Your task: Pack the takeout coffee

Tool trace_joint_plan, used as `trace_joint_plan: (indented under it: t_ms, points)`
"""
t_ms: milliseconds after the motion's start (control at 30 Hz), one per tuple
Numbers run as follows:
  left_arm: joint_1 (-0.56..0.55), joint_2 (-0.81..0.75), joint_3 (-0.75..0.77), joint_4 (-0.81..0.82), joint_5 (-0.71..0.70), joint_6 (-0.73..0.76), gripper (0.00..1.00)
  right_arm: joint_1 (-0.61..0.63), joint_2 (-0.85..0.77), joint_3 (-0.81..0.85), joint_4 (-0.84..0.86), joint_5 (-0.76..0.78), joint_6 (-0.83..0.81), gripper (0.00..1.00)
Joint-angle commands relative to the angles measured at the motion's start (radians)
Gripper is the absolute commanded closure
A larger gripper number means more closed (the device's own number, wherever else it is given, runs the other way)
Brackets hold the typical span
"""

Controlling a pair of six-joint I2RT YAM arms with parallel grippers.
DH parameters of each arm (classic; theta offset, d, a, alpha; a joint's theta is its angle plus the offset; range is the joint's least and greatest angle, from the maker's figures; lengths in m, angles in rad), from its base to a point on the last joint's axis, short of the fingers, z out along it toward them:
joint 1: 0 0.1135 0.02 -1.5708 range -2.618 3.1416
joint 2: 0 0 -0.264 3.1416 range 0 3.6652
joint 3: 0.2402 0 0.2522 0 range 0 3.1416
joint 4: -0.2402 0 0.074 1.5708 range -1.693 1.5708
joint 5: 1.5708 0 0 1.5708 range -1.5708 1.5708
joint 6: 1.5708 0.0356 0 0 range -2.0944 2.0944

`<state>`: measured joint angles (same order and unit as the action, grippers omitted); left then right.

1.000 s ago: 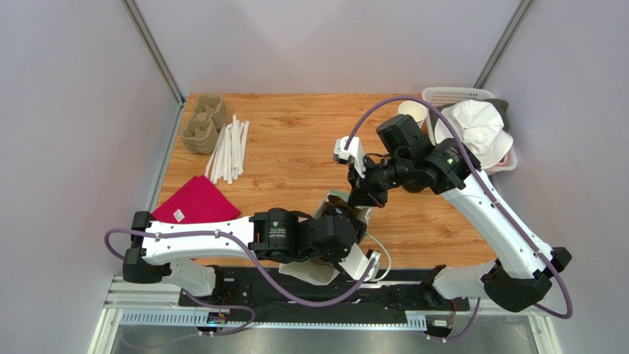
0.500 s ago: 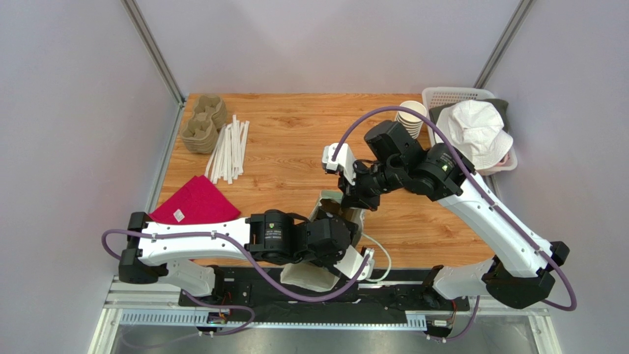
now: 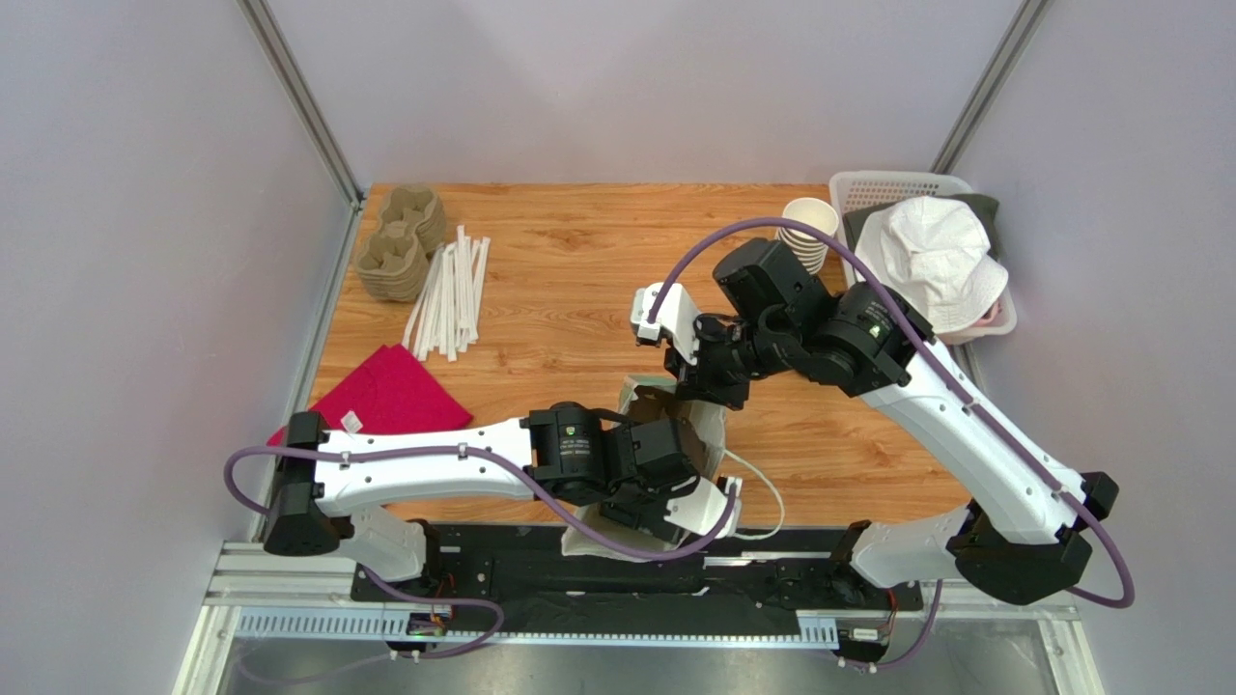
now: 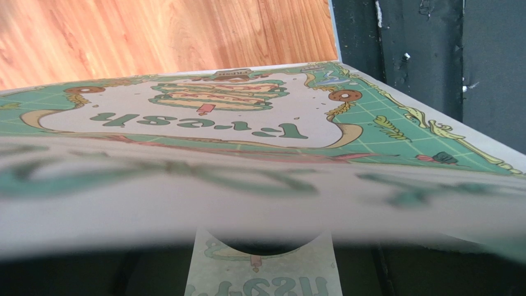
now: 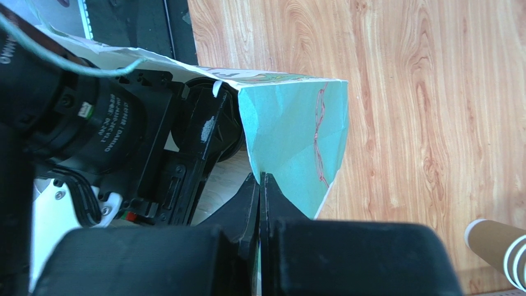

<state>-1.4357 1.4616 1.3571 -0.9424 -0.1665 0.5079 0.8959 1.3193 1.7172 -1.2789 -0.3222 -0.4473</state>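
Pinching the paper bag (image 5: pixel 290 135) rim, right end effector (image 5: pixel 260 185) is clamped; left end effector (image 5: pixel 210 132) is mostly open.

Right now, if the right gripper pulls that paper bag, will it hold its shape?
Probably not: the paper bag looks thin and creased, so likely floppy. The right gripper pinches only its edge, which might tear.
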Motion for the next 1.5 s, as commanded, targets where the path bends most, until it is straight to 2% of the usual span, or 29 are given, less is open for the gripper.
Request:
trace_joint_plan:
  t_ms: [0,200,500,700,800,833,900,933,967,1033,1200,1467]
  points:
    - [0.023,-0.013,-0.019,0.030,0.074,-0.008,1.00,0.008,-0.038,0.004,0.006,0.015,-0.011,1.00]
    - [0.031,-0.063,-0.174,0.146,0.078,0.034,1.00,0.008,-0.035,-0.008,0.016,0.014,0.009,1.00]
    - [0.063,-0.112,-0.321,0.292,0.099,0.072,1.00,0.005,-0.019,-0.060,0.012,0.025,-0.051,1.00]
    - [0.109,-0.106,-0.332,0.246,0.215,0.113,1.00,-0.021,0.021,-0.045,-0.028,0.055,-0.053,1.00]
    - [0.130,-0.104,-0.323,0.191,0.281,0.156,1.00,-0.058,0.069,0.011,-0.071,0.068,-0.048,0.85]
    - [0.136,-0.104,-0.317,0.168,0.307,0.194,1.00,-0.086,0.081,0.057,-0.094,0.063,-0.051,0.69]
    - [0.155,-0.112,-0.305,0.131,0.358,0.227,1.00,-0.130,0.110,0.103,-0.118,0.043,-0.062,0.48]
    - [0.159,-0.113,-0.300,0.125,0.366,0.260,1.00,-0.143,0.118,0.145,-0.120,0.038,-0.074,0.34]
    - [0.167,-0.112,-0.294,0.108,0.381,0.280,1.00,-0.155,0.126,0.168,-0.123,0.035,-0.096,0.30]
    - [0.173,-0.109,-0.285,0.093,0.397,0.340,1.00,-0.178,0.152,0.208,-0.128,0.025,-0.123,0.24]
    - [0.196,-0.087,-0.250,0.036,0.421,0.458,1.00,-0.183,0.215,0.308,-0.135,-0.015,-0.247,0.23]
    - [0.228,-0.052,-0.187,-0.042,0.447,0.534,1.00,-0.170,0.284,0.352,-0.168,-0.164,-0.390,0.23]
